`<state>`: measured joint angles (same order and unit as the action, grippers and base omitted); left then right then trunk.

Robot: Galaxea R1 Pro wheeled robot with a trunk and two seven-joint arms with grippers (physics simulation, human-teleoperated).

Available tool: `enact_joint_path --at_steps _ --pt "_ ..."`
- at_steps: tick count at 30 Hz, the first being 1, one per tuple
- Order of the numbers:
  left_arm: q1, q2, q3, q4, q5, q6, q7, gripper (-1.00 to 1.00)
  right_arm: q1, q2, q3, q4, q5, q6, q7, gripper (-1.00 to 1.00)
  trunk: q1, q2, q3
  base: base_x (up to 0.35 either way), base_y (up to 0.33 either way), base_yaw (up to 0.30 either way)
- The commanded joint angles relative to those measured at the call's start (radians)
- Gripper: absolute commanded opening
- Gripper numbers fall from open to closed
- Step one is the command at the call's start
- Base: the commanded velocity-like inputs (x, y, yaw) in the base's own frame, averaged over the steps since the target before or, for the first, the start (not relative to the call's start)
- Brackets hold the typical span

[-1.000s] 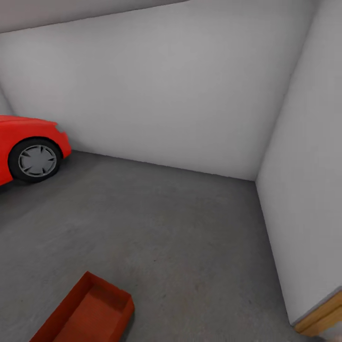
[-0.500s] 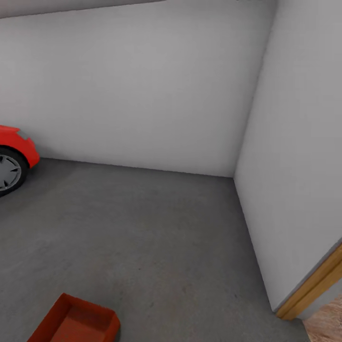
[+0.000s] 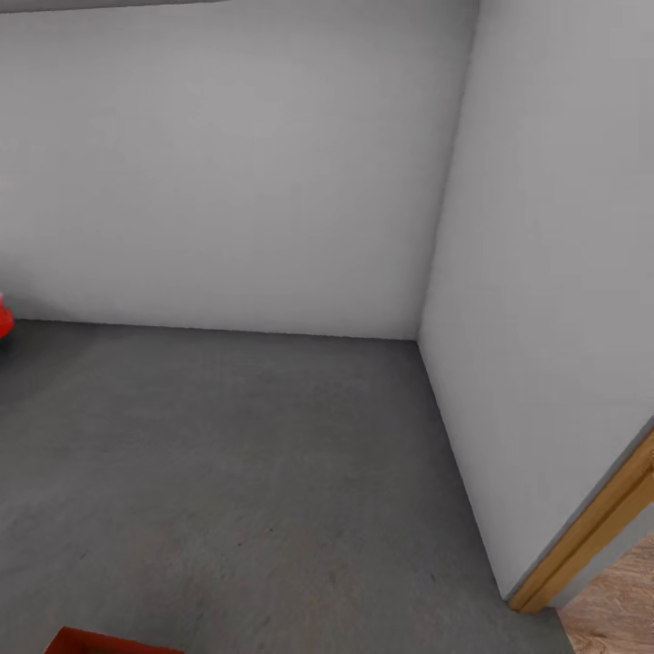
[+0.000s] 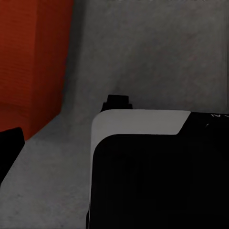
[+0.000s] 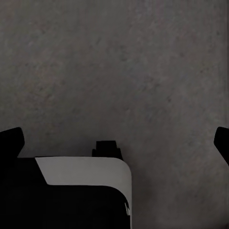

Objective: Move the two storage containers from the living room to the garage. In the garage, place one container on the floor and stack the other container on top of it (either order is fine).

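One red-orange storage container point(image 3: 107, 643) sits on the garage's grey concrete floor point(image 3: 254, 454); just its far rim peeks in at the head view's bottom left. Its ribbed wall point(image 4: 28, 62) stands on the floor in the left wrist view, a short way beyond my left gripper point(image 4: 114, 143). That gripper is open: one dark fingertip point(image 4: 10, 140) shows at the frame's edge, the other is hidden behind my own black and white body. My right gripper point(image 5: 117, 141) hangs open over bare floor with nothing between its fingertips point(image 5: 12, 139).
Two plain white walls meet in a corner point(image 3: 420, 338) ahead. A sliver of the red car point(image 3: 4, 323) shows at the left edge. At the lower right are a wooden door frame point(image 3: 595, 531) and light wood planks point(image 3: 618, 609) beyond it.
The head view has swung to the right. The car and the container have slid almost out of the picture at the left and bottom, and more of the door frame shows.
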<state>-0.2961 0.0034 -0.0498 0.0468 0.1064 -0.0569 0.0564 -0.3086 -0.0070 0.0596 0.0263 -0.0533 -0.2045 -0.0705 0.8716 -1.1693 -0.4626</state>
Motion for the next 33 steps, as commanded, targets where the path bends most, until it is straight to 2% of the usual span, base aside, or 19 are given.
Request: enact_joint_path --at_steps 1,33 --pt "-0.002 0.000 -0.006 0.004 0.010 -0.006 0.000 1.00 -0.001 0.000 0.006 0.003 -0.005 -0.005 -0.002 1.00 0.000 -0.001 -0.001 0.010 -0.002 -0.050" --pt "-0.002 0.000 -0.005 0.004 0.010 -0.006 0.000 1.00 -0.001 -0.001 0.006 0.004 -0.005 -0.006 -0.002 1.00 0.000 -0.001 0.016 0.001 0.000 -0.278"
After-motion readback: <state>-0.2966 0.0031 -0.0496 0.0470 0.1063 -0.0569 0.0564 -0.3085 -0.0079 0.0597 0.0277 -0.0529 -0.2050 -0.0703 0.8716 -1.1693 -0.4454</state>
